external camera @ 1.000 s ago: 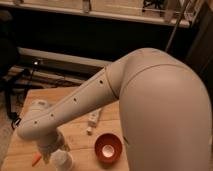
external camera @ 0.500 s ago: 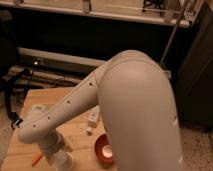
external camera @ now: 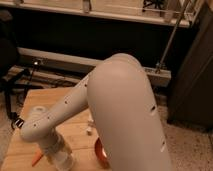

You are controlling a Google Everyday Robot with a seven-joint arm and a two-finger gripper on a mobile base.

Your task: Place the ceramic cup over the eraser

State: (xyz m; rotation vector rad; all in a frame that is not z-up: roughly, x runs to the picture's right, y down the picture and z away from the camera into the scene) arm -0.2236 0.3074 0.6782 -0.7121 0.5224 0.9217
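Observation:
My gripper [external camera: 56, 150] hangs at the end of the white arm [external camera: 120, 100], low over the front left of the wooden table [external camera: 20, 150]. The white ceramic cup [external camera: 64, 161] is right at the gripper, at the bottom edge of the view; I cannot tell whether it is held. A small oblong piece [external camera: 90, 130], pale at its lower end, lies on the table beside the arm to the right of the cup; it may be the eraser, and the arm hides most of it.
A red bowl [external camera: 101, 152] stands right of the cup, half hidden by the arm. An orange carrot [external camera: 36, 160] lies left of the cup. A pale round part of my arm shows at the table's back left. Dark shelving and a metal rail are behind the table.
The arm's elbow has swung left and closer, covering more of the table and bowl. The gripper stays by the cup at the front left.

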